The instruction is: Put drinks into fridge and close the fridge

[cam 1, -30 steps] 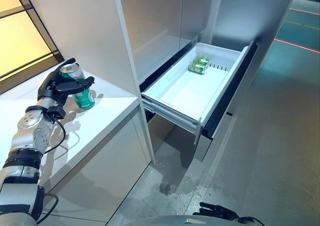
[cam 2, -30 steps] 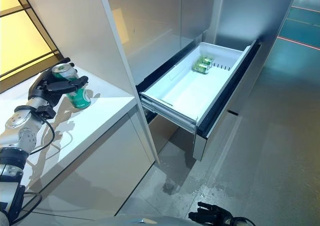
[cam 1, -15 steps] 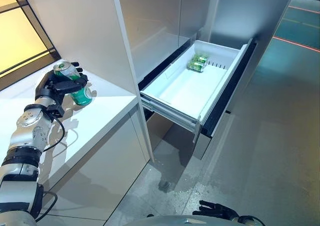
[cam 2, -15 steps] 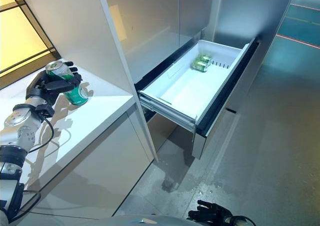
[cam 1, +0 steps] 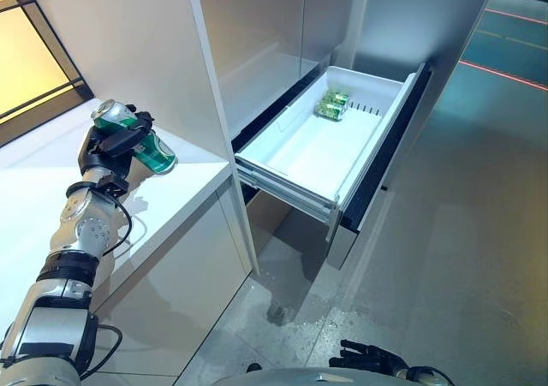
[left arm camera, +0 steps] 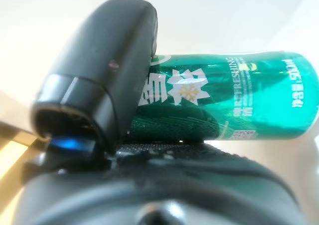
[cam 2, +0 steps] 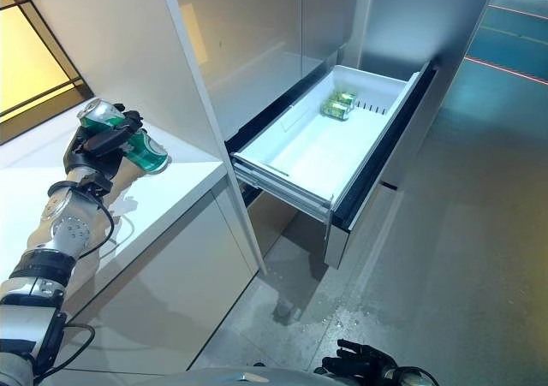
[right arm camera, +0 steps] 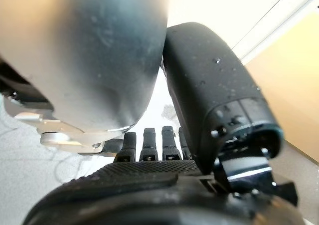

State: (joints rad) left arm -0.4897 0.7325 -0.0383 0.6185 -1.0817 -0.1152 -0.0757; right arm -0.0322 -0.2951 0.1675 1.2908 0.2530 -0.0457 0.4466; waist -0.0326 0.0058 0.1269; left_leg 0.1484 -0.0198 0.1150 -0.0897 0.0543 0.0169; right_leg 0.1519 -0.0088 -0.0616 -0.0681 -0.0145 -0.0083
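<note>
My left hand (cam 1: 101, 145) is shut on a green can (cam 1: 157, 153) and holds it tilted just above the white counter (cam 1: 175, 199), near the counter's corner by the tall panel. In the left wrist view the thumb (left arm camera: 109, 65) lies across the can (left arm camera: 239, 103). The fridge drawer (cam 1: 287, 159) stands pulled open to the right of the counter, with green cans (cam 1: 330, 105) lying at its far end. My right hand (cam 1: 372, 357) hangs beside my body, fingers straight and empty; it also shows in the right wrist view (right arm camera: 149, 177).
A tall white panel (cam 1: 128, 44) rises between the counter and the drawer. The drawer's dark front (cam 1: 385, 159) juts out over the grey floor (cam 1: 462, 258). A yellow-lit window (cam 1: 34, 69) lies behind the counter.
My left hand has closed on the green can, tilted it and carried it a little to the right. The camera has shifted slightly.
</note>
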